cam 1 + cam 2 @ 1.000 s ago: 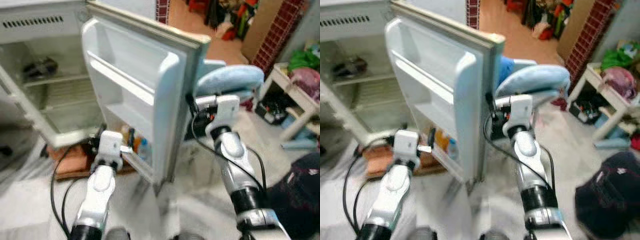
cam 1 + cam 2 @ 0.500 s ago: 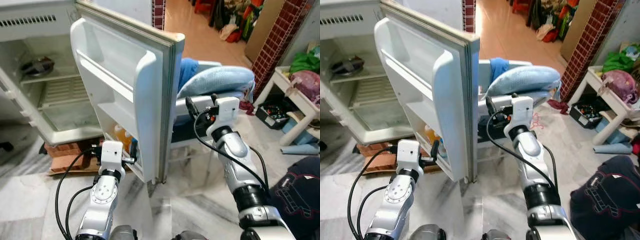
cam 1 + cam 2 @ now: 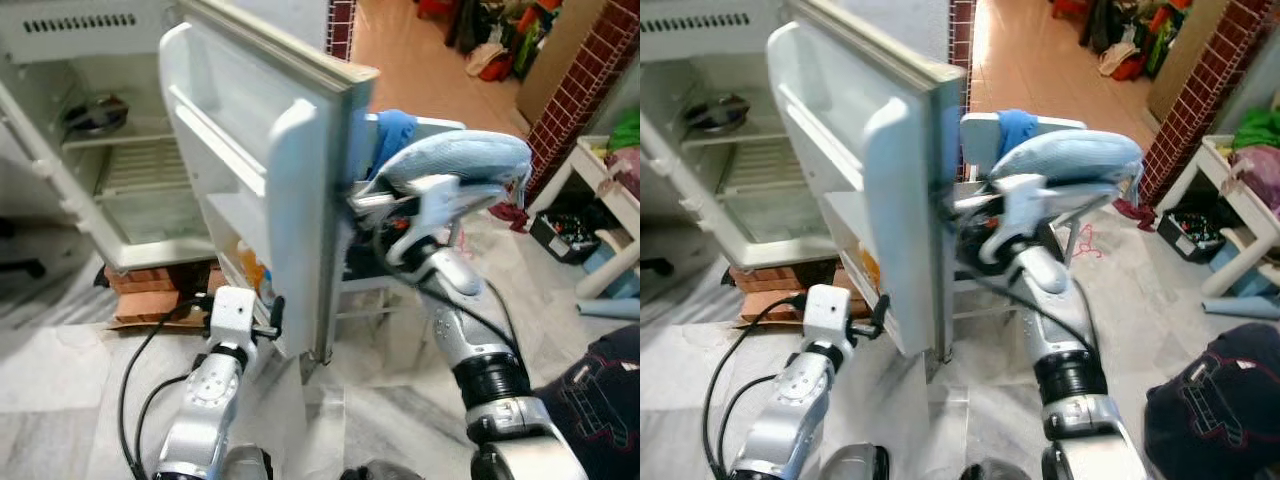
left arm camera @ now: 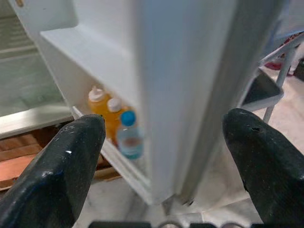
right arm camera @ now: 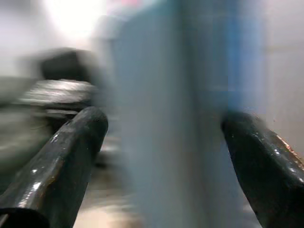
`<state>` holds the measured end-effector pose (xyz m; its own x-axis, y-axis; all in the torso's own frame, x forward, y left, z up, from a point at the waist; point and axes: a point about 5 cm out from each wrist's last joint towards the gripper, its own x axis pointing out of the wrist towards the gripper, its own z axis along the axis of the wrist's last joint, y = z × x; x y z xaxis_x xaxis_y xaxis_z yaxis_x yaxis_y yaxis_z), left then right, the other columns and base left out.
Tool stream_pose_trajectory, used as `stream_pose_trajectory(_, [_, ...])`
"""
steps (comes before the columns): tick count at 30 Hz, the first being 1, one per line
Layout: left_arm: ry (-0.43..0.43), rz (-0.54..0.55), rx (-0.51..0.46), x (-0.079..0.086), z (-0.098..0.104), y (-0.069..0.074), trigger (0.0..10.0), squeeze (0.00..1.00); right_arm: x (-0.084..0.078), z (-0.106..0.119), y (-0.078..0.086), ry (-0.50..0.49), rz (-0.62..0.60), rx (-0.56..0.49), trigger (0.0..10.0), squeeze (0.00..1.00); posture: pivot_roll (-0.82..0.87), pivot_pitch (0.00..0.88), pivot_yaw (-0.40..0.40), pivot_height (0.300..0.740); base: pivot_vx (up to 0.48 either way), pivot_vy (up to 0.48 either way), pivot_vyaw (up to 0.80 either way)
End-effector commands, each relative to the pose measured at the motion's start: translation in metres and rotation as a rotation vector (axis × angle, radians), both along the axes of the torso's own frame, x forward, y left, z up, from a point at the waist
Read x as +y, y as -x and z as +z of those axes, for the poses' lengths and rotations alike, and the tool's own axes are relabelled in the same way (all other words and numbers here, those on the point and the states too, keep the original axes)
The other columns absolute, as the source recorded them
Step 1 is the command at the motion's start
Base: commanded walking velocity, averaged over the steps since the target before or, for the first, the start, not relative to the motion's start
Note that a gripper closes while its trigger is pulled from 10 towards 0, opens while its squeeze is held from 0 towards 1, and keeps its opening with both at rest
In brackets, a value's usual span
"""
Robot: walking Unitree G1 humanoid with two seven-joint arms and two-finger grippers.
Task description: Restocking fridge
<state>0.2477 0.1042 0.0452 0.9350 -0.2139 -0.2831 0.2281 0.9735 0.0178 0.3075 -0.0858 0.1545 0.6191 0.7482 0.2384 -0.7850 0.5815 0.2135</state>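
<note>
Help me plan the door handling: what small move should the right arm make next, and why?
Probably push the fridge door closed. The right gripper is open against its outer edge, and the door stands wide open, with the left gripper near the bottles on the lowest shelf.

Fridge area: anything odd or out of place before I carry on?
The fridge sits on bricks over a cardboard scrap. A blue cloth lies draped over the chair behind the open door.
</note>
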Motion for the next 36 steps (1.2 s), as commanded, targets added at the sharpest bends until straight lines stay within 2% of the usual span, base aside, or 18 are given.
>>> stream_pose_trajectory(1, [-0.026,0.007,0.020,0.008,-0.003,0.001,10.0,0.00,0.009,0.012,0.008,-0.050,0.138,-0.008,10.0,0.00,0.15,0.041,-0.020,0.740,0.000,0.000,0.00])
stream_pose_trajectory(3, [-0.029,-0.005,0.028,0.006,-0.003,0.002,10.0,0.00,0.005,0.011,0.016,-0.069,0.196,0.028,10.0,0.00,0.15,0.042,-0.021,0.740,0.000,0.000,0.00])
stream_pose_trajectory(7, [-0.034,-0.020,0.042,0.005,-0.004,0.003,10.0,0.00,-0.014,-0.017,0.004,0.135,0.020,0.019,10.0,0.00,0.15,0.044,-0.019,0.740,0.000,0.000,0.00])
stream_pose_trajectory(8, [-0.036,-0.033,0.046,0.003,-0.004,0.004,10.0,0.00,-0.025,-0.025,-0.002,0.197,-0.094,0.025,10.0,0.00,0.15,0.045,-0.019,0.740,0.000,0.000,0.00])
stream_pose_trajectory(10, [-0.037,-0.036,0.049,0.003,-0.004,0.004,10.0,0.00,-0.034,-0.028,-0.007,0.227,-0.182,0.033,10.0,0.00,0.15,0.046,-0.018,0.740,0.000,0.000,0.00])
stream_pose_trajectory(14, [-0.038,-0.038,0.057,0.004,-0.005,0.005,10.0,0.00,-0.041,-0.029,-0.010,0.243,-0.255,0.030,10.0,0.00,0.15,0.047,-0.016,0.740,0.000,0.000,0.00])
stream_pose_trajectory(15, [-0.044,-0.043,0.060,0.004,-0.006,0.005,10.0,0.00,-0.040,-0.031,-0.009,0.227,-0.248,0.040,10.0,0.00,0.15,0.046,-0.015,0.740,0.000,0.000,0.00])
stream_pose_trajectory(19, [-0.049,-0.043,0.065,0.004,-0.006,0.005,10.0,0.00,-0.037,-0.040,-0.007,0.264,-0.230,0.037,10.0,0.00,0.16,0.048,-0.017,0.740,0.000,0.000,0.00])
stream_pose_trajectory(23, [-0.061,0.003,0.054,0.009,-0.005,0.005,10.0,0.00,-0.036,-0.047,-0.005,0.280,-0.234,0.040,10.0,0.00,0.16,0.051,-0.018,0.740,0.000,0.000,0.00])
stream_pose_trajectory(24, [-0.068,0.120,0.000,0.024,0.002,0.001,10.0,0.00,-0.037,-0.049,-0.004,0.288,-0.241,0.039,10.0,0.00,0.15,0.053,-0.018,0.740,0.000,0.000,0.00])
stream_pose_trajectory(26, [-0.070,0.153,-0.010,0.029,0.004,0.001,10.0,0.00,-0.037,-0.050,-0.003,0.290,-0.243,0.038,10.0,0.00,0.15,0.053,-0.018,0.740,0.000,0.000,0.00])
stream_pose_trajectory(27, [-0.114,0.249,-0.063,0.050,0.009,-0.002,10.0,0.00,-0.038,-0.051,-0.002,0.294,-0.246,0.037,10.0,0.00,0.16,0.055,-0.019,0.740,0.000,0.000,0.00])
stream_pose_trajectory(29, [-0.158,0.349,-0.092,0.073,0.012,-0.002,10.0,0.00,-0.038,-0.053,-0.001,0.299,-0.247,0.036,10.0,0.00,0.16,0.056,-0.020,0.740,0.000,0.000,0.00])
stream_pose_trajectory(30, [-0.213,0.449,-0.113,0.099,0.015,0.000,10.0,0.00,-0.038,-0.054,-0.001,0.304,-0.246,0.037,10.0,0.00,0.16,0.057,-0.021,0.740,0.000,0.000,0.00])
stream_pose_trajectory(31, [-0.213,0.449,-0.113,0.099,0.015,0.000,10.0,0.00,-0.038,-0.054,-0.001,0.304,-0.246,0.037,10.0,0.00,0.16,0.057,-0.021,0.740,0.000,0.000,0.00])
stream_pose_trajectory(32, [-0.251,0.513,-0.124,0.115,0.017,0.003,10.0,0.00,-0.038,-0.055,-0.001,0.308,-0.245,0.035,10.0,0.00,0.17,0.058,-0.022,0.740,0.000,0.000,0.00])
stream_pose_trajectory(36, [-0.276,0.583,-0.112,0.133,0.017,0.008,10.0,0.00,-0.038,-0.056,-0.003,0.317,-0.246,0.028,10.0,0.00,0.17,0.059,-0.022,0.740,0.000,0.000,0.00])
